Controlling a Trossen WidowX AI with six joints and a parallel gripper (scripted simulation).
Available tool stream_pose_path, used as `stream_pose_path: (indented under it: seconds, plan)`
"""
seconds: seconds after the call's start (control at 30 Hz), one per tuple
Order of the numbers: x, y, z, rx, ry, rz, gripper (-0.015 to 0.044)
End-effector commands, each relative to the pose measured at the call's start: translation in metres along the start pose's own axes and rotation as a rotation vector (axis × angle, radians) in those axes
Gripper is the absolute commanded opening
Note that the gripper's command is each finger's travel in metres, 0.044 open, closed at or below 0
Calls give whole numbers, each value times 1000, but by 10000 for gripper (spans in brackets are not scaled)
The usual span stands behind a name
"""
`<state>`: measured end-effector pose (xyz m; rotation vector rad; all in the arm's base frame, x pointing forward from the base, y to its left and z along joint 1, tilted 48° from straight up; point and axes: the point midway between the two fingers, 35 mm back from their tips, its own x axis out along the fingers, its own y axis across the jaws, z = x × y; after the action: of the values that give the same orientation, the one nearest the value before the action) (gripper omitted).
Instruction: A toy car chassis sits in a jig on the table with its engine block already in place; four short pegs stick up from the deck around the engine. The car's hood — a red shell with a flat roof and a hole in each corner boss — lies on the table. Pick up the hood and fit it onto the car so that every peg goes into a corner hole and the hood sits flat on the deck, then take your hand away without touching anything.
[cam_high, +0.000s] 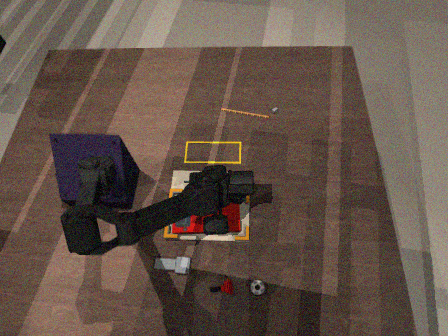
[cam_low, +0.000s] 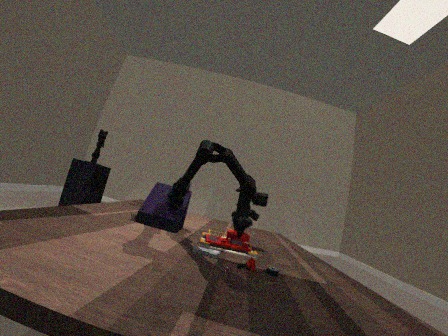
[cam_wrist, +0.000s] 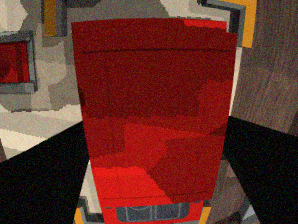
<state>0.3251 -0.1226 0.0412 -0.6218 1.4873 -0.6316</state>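
Note:
The hood (cam_wrist: 156, 90) (cam_low: 232, 233), a red shell with a flat roof, is held level between the fingers of my gripper (cam_wrist: 154, 124) (cam_low: 240, 233). It is low over the red chassis (cam_low: 215, 241) (cam_high: 235, 226), at or just above the deck. In the wrist view the hood fills the middle and hides the engine, pegs and corner holes; the chassis's grey windshield (cam_wrist: 152, 212) shows just below its edge. Whether the pegs are in the holes cannot be told. In the top view the arm hides most of the hood.
The chassis sits on a cream board (cam_high: 181, 176) with orange corner brackets (cam_high: 170, 236) (cam_wrist: 248, 25). A red piece (cam_wrist: 14, 62) stands in a grey holder beside the hood. A grey block (cam_high: 182, 265), red-and-black part (cam_high: 227, 286) and wheel (cam_high: 257, 284) lie in front; a yellow outline (cam_high: 212, 162) is behind.

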Motion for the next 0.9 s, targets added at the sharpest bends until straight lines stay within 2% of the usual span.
stream_pose_path:
  seconds: [0.0, 0.87]
  plan:
    - [0, -1, 0, -2, -1, -5, 0]
    - [10, -1, 0, -2, -1, -5, 0]
